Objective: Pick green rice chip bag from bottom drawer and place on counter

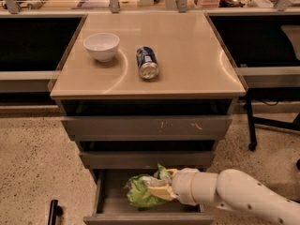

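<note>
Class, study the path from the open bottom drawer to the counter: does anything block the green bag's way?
The end effector is at the green rice chip bag in the bottom drawer. Two upper drawer fronts sit above; bowl sits left and can near the middle on the counter.
</note>
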{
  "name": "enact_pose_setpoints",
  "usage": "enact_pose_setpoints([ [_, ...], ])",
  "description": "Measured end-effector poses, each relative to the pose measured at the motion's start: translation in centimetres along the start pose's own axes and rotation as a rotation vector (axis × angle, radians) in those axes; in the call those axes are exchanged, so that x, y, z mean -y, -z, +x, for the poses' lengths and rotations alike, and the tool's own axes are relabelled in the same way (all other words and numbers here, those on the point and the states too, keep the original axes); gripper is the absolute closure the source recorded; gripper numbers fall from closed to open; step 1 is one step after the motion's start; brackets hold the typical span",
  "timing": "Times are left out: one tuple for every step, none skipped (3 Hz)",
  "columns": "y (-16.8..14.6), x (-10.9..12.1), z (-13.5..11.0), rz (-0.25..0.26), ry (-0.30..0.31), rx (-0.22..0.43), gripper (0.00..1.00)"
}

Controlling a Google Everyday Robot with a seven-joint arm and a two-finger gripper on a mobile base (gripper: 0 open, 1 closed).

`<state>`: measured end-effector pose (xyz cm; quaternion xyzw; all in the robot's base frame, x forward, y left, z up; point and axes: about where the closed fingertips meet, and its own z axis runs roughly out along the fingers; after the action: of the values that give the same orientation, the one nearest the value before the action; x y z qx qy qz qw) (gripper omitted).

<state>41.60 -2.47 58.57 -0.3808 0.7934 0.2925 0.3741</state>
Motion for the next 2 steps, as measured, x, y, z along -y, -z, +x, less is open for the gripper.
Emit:
enact_pose_setpoints([
  [4.5, 0.0, -0.3, 0.071, 0.074, 0.049, 1.00],
  [7.1, 1.1, 1.1, 0.137, 0.045, 0.059, 1.00],
])
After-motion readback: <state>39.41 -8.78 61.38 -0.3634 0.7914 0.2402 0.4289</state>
